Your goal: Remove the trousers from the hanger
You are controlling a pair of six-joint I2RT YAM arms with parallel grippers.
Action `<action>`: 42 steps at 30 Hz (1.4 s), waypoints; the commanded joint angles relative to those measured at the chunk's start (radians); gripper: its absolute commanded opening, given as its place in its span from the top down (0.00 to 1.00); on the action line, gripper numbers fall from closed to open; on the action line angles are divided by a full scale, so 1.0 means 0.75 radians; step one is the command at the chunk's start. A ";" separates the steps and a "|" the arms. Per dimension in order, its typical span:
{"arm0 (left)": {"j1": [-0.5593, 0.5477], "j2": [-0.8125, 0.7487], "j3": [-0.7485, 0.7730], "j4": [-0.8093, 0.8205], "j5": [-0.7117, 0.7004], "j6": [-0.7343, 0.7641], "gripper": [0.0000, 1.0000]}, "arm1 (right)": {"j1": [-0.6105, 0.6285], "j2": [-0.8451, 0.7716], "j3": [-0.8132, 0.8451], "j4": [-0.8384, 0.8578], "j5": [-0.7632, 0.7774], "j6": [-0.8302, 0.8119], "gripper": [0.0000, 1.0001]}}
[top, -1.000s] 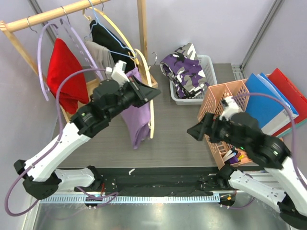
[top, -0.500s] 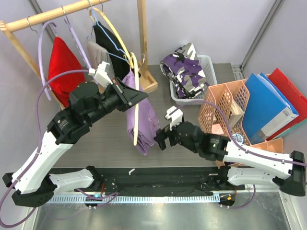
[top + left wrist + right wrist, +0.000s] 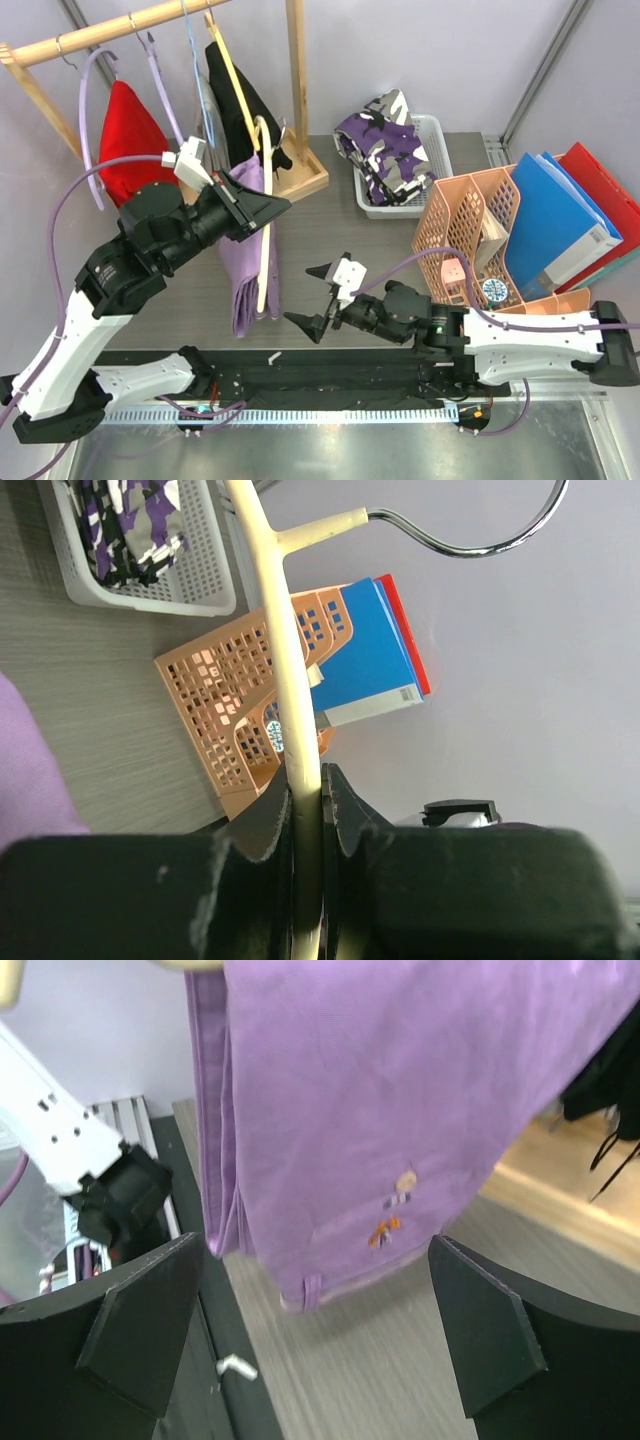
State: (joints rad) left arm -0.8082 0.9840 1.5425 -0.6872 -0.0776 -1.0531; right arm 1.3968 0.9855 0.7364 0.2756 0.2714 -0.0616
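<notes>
A: Left hand [image 3: 262, 208] was clamped on the cream hanger [image 3: 264, 250]. Over the last second it had drawn the hanger to the left, with the lilac trousers [image 3: 243, 270] still draped on it.
B: Right hand?
A: Right hand [image 3: 308, 296] had swung over from the orange organiser [image 3: 470, 215]. It stood wide open and empty, near the hem.
B: One pair left, then?
A: Seemingly. Camouflage trousers [image 3: 385, 140] lay in the white basket [image 3: 432, 125]; the lilac pair looked ready to be pulled free.

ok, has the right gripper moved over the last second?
Yes. The right gripper has swung left, away from the peach mesh organiser, and now sits open just short of the lilac trousers.
</notes>
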 commanded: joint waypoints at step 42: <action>0.012 -0.152 0.056 0.205 -0.066 0.003 1.00 | -0.015 0.336 0.417 0.299 0.149 -0.212 0.18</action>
State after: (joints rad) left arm -0.8059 0.9070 1.5425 -0.7315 -0.1127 -1.0737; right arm 1.3922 1.2133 0.9989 0.4046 0.3248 -0.2108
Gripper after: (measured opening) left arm 0.105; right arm 0.831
